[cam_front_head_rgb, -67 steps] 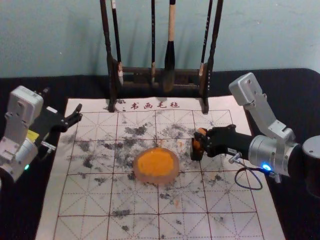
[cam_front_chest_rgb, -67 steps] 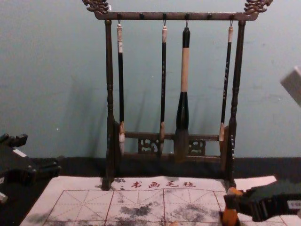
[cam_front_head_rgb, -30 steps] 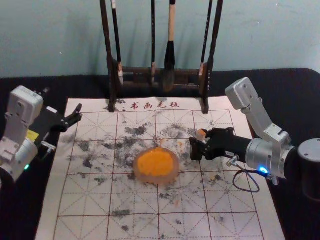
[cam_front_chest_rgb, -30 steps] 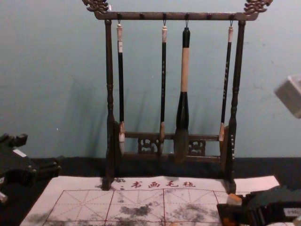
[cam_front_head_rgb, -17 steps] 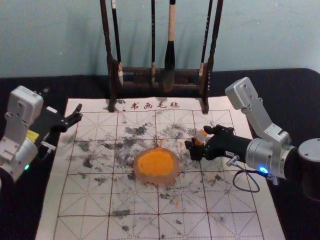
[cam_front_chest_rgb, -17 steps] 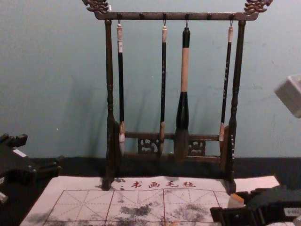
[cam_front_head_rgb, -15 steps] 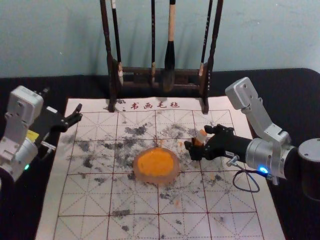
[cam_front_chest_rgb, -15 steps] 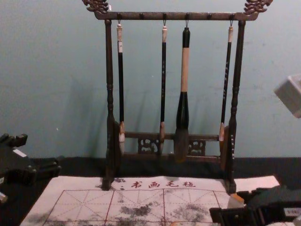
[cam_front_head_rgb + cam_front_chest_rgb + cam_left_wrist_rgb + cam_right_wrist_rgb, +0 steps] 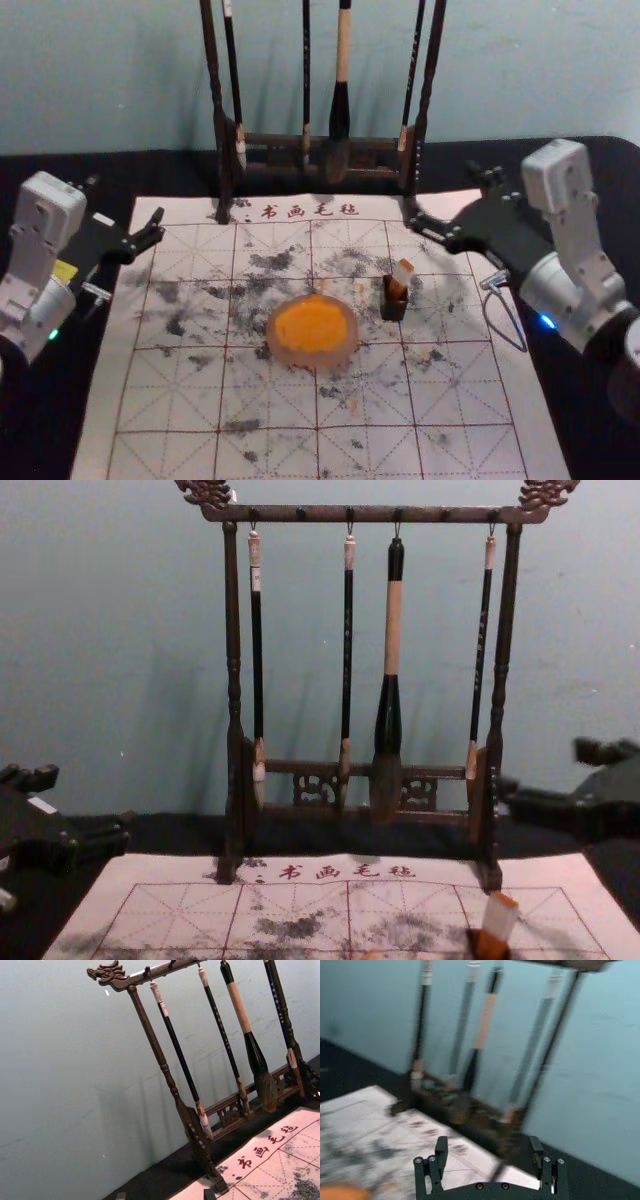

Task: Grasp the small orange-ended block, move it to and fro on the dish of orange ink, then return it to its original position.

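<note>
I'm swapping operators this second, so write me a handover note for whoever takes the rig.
Right gripper: jaws open, nothing held, above the far right of the white gridded mat.
Left gripper: jaws open, nothing held, parked at the left.
Things: the small orange-and-white block leans in a small dark holder, right of the round pinkish dish of orange ink.
Done: block released, in the holder.
Left: likely only clearing the right arm; these views don't settle whether the inking was done.
</note>
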